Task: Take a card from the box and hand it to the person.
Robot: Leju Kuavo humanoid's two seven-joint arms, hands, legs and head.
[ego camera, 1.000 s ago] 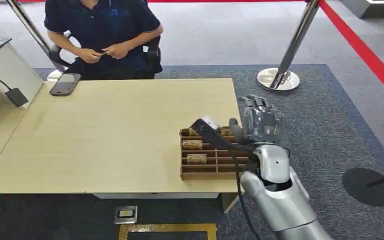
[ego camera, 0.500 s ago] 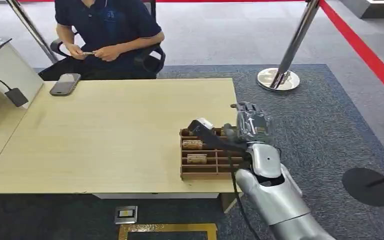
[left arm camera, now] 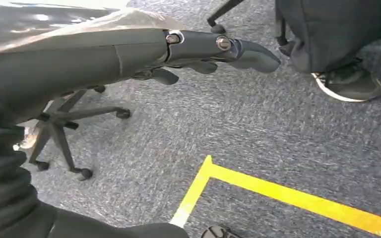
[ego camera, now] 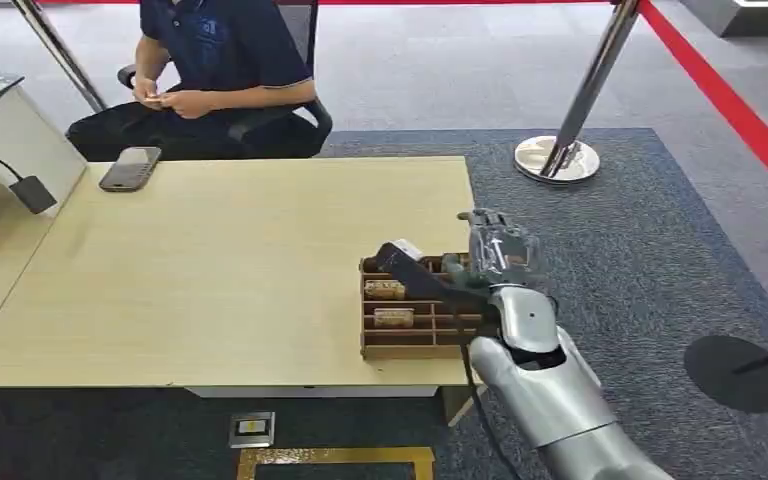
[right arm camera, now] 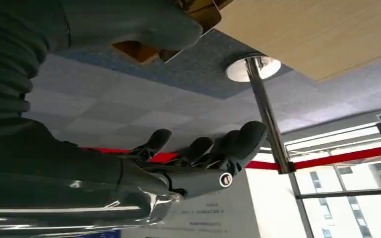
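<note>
A phone (ego camera: 130, 168) lies at the table's (ego camera: 220, 270) far left edge, near the seated person (ego camera: 210, 70). The box (ego camera: 410, 310) with its cards (ego camera: 393, 317) sits at the near right corner. The right hand (ego camera: 495, 245) hovers just beside the box's far right corner, fingers spread, holding nothing; the left hand (left arm camera: 213, 49) hangs over the carpet, fingers loosely extended and empty.

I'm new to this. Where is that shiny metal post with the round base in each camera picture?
Head view: the metal post stands on the carpet, just beyond the table's far right corner.
Right wrist view: the same post, its round base right beside the table's edge.
Left wrist view: this camera faces carpet with a yellow line instead.
Shared landmark: the light wooden table, seen again in the right wrist view.
</note>
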